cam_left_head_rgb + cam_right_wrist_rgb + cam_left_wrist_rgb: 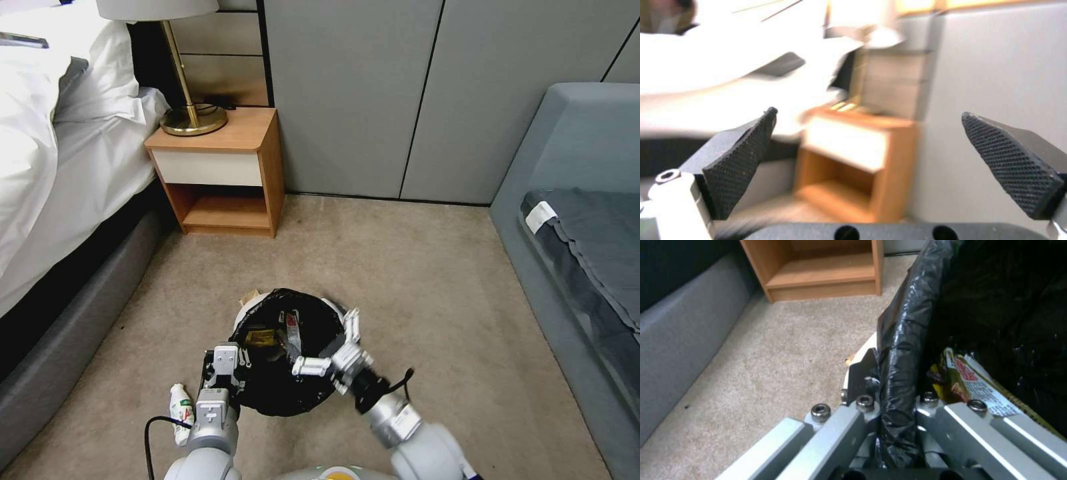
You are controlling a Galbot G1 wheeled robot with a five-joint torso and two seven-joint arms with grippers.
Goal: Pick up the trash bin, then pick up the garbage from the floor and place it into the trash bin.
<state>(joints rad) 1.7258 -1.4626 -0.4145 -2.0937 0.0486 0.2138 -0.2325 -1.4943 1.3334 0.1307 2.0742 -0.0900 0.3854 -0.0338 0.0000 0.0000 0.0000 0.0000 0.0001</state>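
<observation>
while our left gripper (235,365) stays out of the way of nothing, it is clenched on the rim of the bin (288,350), liner (902,350) pinched between its fingers (860,376), and we hold the bin just above the carpet (413,267), in front of the nightstand (220,173). inside the bin we see a yellow wrapper (971,380) and more litter. our right gripper (333,347) hangs over the bin's far side from the left one, its pads (740,165) spread wide and holding nothing. a small bottle (180,413) lies on the carpet just beside the bin, by our left arm.
</observation>
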